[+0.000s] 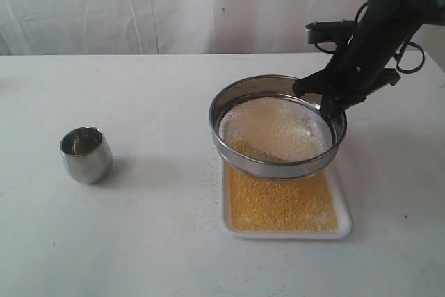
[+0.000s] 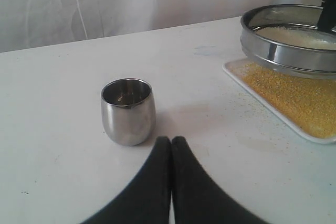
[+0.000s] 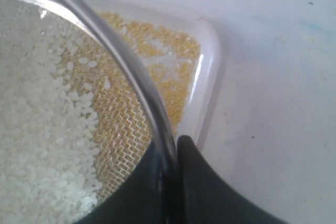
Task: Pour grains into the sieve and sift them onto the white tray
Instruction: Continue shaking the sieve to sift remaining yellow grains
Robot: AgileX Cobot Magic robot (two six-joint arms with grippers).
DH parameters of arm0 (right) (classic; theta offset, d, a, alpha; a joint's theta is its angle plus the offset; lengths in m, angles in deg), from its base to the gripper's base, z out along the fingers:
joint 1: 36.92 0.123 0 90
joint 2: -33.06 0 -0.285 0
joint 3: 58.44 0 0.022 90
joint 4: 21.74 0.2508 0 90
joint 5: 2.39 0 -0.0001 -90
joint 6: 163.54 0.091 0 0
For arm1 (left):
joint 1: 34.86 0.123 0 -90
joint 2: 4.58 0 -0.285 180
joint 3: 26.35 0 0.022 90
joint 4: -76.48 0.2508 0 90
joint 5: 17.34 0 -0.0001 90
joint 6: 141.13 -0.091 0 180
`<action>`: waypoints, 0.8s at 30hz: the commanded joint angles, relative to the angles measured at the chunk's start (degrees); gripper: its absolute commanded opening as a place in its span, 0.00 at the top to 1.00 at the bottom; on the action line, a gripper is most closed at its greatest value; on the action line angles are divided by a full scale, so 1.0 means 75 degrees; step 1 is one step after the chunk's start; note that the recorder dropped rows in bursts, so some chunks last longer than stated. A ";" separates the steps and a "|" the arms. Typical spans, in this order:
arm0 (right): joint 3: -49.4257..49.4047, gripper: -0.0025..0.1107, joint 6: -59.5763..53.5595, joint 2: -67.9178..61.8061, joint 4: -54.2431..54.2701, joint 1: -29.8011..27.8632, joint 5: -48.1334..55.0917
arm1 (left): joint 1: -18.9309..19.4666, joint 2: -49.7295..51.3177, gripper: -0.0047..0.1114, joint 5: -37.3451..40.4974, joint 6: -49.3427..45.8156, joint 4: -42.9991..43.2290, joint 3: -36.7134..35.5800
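Observation:
The steel sieve (image 1: 278,130) hangs tilted just above the white tray (image 1: 344,227), its rim (image 3: 113,45) pinched by my right gripper (image 1: 327,106) (image 3: 170,148), one finger inside and one outside. Pale whitish grains (image 1: 274,126) (image 3: 31,129) lie on the mesh. Golden-yellow grains (image 1: 278,203) (image 2: 294,95) cover the tray under it. My left gripper (image 2: 171,140) is shut with nothing in it, held well above the table, back from the small steel cup (image 2: 128,111). The left arm is out of the exterior view.
The small rounded steel cup (image 1: 85,154) stands upright on the white table at the left, and it looks empty. A few stray yellow grains (image 1: 212,179) dot the table (image 1: 153,227) by the tray's left edge. A white curtain hangs behind.

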 commanded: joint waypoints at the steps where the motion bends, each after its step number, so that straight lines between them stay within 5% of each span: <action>1: 0.0023 0.98 0.0674 0.0200 -0.0969 0.0133 -0.0312 | -0.0025 -0.0038 0.96 -0.0023 0.0038 -0.0016 -0.0030; 3: 0.0023 0.98 0.1897 0.0200 -0.0947 -0.0058 -0.0424 | -0.0025 -0.0038 0.96 -0.0023 0.0038 -0.0016 -0.0030; 6: 0.0023 0.98 -0.2011 0.0200 0.1449 0.0021 0.0458 | -0.0025 -0.0038 0.96 -0.0023 0.0038 -0.0016 -0.0030; 10: 0.0023 0.98 0.1519 0.0200 -0.0546 -0.0089 -0.0889 | -0.0025 -0.0038 0.96 -0.0023 0.0038 -0.0016 -0.0030; 15: 0.0022 0.98 -0.1949 0.0275 0.1335 0.0079 0.0513 | -0.0025 -0.0038 0.96 -0.0023 0.0038 -0.0016 -0.0030; 19: 0.0022 0.98 0.0951 0.0275 -0.0584 -0.0173 -0.0684 | -0.0025 -0.0038 0.96 -0.0023 0.0038 -0.0016 -0.0030; 24: 0.0022 0.98 -0.1291 0.0275 0.1163 -0.0286 0.0416 | -0.0025 -0.0038 0.96 -0.0023 0.0038 -0.0016 -0.0030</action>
